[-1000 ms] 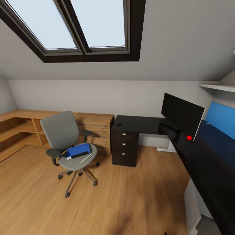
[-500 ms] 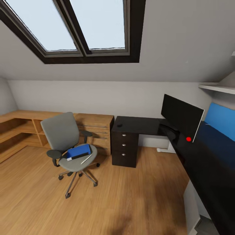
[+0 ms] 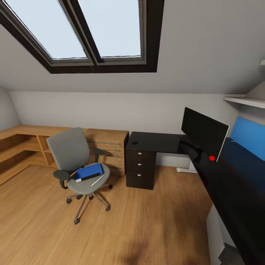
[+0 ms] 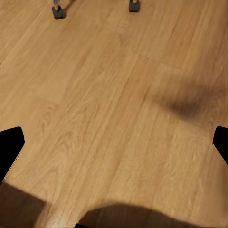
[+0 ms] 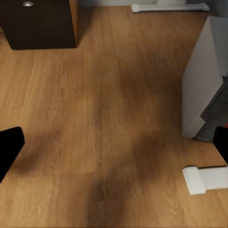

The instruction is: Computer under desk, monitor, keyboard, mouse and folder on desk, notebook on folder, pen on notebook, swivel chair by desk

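Both grippers spread wide over bare floor, holding nothing.
Ahead, on the swivel chair (image 3: 77, 162) seat: folder (image 3: 88, 171), flat, stiff, likely light and slick, best pinched at an overhanging edge; pen (image 3: 97, 180) alongside; desk (image 3: 158, 141) beyond.

Blue folder (image 3: 88, 172) on swivel chair (image 3: 75, 158), monitor (image 3: 203, 132) on desk (image 3: 158, 139)

Head camera looks from high across the room, chair (image 3: 79, 162) at 8 o'clock, desk (image 3: 158, 141) at 3. Both wrist cameras face the floor (image 4: 114, 104) closely.
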Motion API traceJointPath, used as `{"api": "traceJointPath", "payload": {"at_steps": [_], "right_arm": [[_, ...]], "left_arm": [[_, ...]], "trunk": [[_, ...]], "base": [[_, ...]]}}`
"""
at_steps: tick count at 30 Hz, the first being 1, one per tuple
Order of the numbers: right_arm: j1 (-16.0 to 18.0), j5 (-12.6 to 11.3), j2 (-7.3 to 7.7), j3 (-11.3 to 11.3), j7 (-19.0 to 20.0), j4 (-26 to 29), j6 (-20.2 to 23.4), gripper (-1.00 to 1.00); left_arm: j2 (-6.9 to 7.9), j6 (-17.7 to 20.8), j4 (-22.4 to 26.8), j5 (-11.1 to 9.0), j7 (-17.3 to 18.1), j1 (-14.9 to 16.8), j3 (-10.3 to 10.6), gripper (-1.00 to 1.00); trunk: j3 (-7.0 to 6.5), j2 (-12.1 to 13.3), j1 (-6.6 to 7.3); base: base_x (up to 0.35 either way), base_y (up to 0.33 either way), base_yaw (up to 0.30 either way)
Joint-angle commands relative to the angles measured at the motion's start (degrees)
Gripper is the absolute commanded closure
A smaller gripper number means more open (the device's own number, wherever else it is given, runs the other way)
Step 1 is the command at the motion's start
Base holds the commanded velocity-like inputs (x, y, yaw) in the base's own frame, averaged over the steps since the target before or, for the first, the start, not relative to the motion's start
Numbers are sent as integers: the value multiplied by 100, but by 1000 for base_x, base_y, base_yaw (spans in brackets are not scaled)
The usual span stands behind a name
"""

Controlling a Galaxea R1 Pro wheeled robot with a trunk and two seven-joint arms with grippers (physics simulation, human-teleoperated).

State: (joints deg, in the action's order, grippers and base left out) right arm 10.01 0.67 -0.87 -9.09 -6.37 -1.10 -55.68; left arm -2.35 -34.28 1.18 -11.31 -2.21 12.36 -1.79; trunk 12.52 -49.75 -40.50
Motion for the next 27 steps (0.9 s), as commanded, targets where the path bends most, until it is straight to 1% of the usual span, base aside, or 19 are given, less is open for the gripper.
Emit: {"api": "traceJointPath", "payload": {"at_steps": [1, 6, 13, 20, 27], "right_arm": [[-34, 27, -12, -6, -18, -12, -99, -100], [-163, 68, -40, -5, 8, -11, -288, -100], [-214, 79, -69, -8, 15, -14, -320, -100], [-224, 82, -210, -12, 17, -14, -272, -100], [-227, 82, -251, -14, 19, -12, -249, -100]], "left_arm": [[-2, -56, -4, 15, -20, 4, -14, -100], [-2, -223, -4, 15, -18, -1, -14, -100], [-3, -319, -4, 15, -43, -4, -14, -100], [9, -333, -4, 15, -72, -5, -14, -100], [7, -326, -4, 15, -81, -5, -14, -100]], "trunk": [[-11, 36, 22], [-101, 236, 132], [-101, 236, 132], [-101, 236, 132], [-101, 236, 132]], "base": [[0, 0, 0], [0, 0, 0], [0, 0, 0], [0, 0, 0], [0, 0, -1]]}}
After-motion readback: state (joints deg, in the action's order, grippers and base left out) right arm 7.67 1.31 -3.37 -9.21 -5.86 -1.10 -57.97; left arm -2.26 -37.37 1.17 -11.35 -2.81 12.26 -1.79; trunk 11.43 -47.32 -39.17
